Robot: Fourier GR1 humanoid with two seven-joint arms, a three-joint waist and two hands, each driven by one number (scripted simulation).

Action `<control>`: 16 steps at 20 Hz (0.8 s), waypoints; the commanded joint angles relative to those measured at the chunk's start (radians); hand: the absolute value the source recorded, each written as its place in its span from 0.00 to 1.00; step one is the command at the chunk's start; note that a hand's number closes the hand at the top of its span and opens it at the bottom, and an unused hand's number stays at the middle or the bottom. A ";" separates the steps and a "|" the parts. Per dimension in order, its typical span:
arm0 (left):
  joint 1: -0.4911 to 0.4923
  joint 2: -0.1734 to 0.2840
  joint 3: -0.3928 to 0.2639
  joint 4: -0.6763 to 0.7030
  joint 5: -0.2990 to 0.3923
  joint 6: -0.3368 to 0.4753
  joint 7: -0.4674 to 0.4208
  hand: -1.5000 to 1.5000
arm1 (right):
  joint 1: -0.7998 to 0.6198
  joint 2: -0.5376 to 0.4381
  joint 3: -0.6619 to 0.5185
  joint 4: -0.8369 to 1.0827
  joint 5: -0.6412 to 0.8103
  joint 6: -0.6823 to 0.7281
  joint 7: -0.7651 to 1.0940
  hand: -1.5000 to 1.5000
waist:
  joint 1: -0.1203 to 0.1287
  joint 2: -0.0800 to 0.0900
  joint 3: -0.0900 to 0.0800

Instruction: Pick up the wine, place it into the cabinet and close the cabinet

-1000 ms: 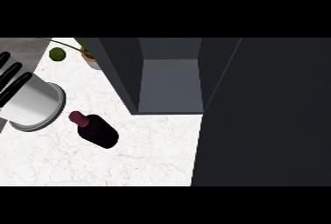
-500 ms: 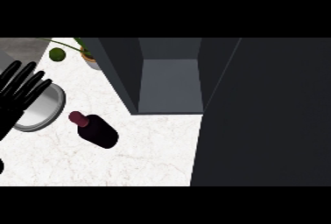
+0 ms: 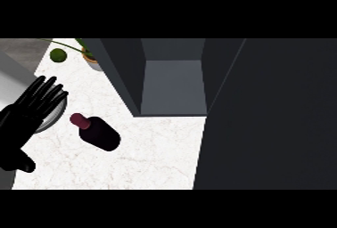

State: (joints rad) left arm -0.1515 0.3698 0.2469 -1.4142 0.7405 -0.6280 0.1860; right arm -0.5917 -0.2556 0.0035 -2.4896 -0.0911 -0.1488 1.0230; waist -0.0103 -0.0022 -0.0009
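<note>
The dark maroon glass wine bottle (image 3: 97,132) stands upright on the white marbled table (image 3: 151,156), its long axis running diagonally in the view, with the red-capped neck pointing up-left and the fat base down-right. The black left hand (image 3: 30,116) sits at the view's left edge, just beside the bottle and not touching it: the bottle stands to its right, the cap end being the nearest part. Its fingers (image 3: 47,89) are straight and slightly fanned, holding nothing, pointing up the view over a grey round rim (what that object is, I cannot tell). The right hand shows nowhere, so the left is the nearer and, by my judgement, the likely one to take the bottle. The dark grey cabinet (image 3: 174,80) stands open beyond the bottle, its door (image 3: 270,116) swung out along the right. Counted: 1 bottle, 1 cabinet, 1 hand in view, 1 green round fruit (image 3: 58,55) beside 1 potted plant (image 3: 89,55) at the far left corner.
</note>
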 commanded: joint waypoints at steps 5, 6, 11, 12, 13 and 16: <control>-0.060 -0.045 -0.010 0.222 -0.199 -0.076 -0.172 0.00 | -0.078 -0.011 -0.027 -0.068 -0.094 -0.031 0.123 0.00 | -0.004 0.001 -0.001; -0.018 -0.041 0.005 0.274 -0.221 -0.144 -0.242 0.00 | -0.033 0.002 -0.030 -0.115 -0.092 -0.030 0.101 0.00 | -0.008 0.002 -0.001; -0.041 -0.071 -0.010 0.341 -0.308 -0.135 -0.322 0.00 | 0.015 0.017 0.018 -0.089 -0.039 -0.020 0.059 0.00 | 0.001 0.002 0.000; -0.042 -0.090 -0.032 0.359 -0.354 -0.133 -0.351 0.00 | 0.027 0.026 0.012 -0.083 -0.044 -0.015 0.023 0.00 | 0.001 0.002 0.000; -0.039 -0.068 -0.009 0.423 -0.368 -0.168 -0.404 0.00 | -0.006 0.021 0.018 -0.089 -0.059 -0.021 0.051 0.00 | -0.002 0.002 -0.001; -0.082 -0.045 -0.009 0.500 -0.395 -0.187 -0.423 0.00 | -0.062 -0.004 0.028 -0.090 -0.028 -0.034 0.106 0.00 | -0.002 0.001 -0.001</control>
State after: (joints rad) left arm -0.2006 0.3143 0.2373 -1.0155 0.3995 -0.7876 -0.1790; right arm -0.6298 -0.2488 0.0304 -2.4838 -0.0846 -0.1648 1.0280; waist -0.0127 -0.0008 -0.0013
